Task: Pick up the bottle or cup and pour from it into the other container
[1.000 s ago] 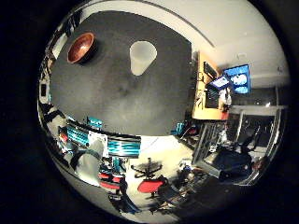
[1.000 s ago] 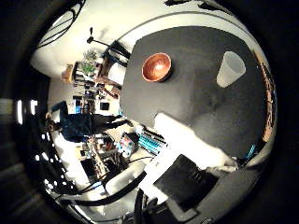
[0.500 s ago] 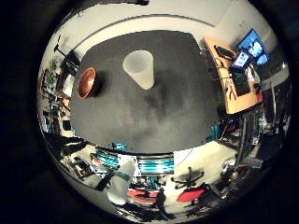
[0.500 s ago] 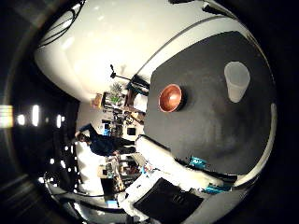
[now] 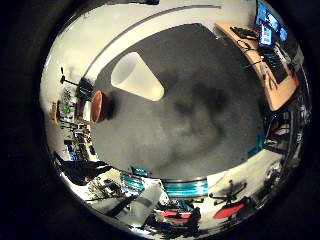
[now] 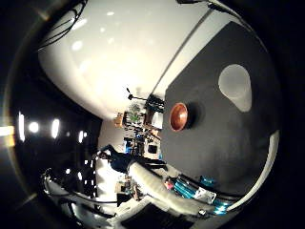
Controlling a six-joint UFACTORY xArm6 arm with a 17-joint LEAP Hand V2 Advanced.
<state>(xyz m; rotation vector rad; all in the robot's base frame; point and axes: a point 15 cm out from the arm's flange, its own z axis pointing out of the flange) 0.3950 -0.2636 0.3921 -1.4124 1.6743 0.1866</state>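
Note:
A translucent white cup (image 5: 135,77) stands upright on the dark grey table top (image 5: 200,110) in the right little finger side palm view. A reddish-brown bowl (image 5: 100,106) sits on the same table a short way from the cup, near the table's edge. The right thumb side palm view shows the cup (image 6: 235,86) and the bowl (image 6: 179,116) from above, away from each other. My hand is above the table, well away from both. A white and teal part of the arm (image 6: 167,183) shows at the picture's edge.
A wooden desk with monitors (image 5: 268,50) stands beside the table. Past the table's edge are office chairs and clutter on the floor (image 5: 190,205). A pale wall (image 6: 114,57) rises behind the table.
Both pictures have swung round, so the camera has moved. The cup now looks larger in the right little finger side palm view. The cup and bowl have not moved on the table.

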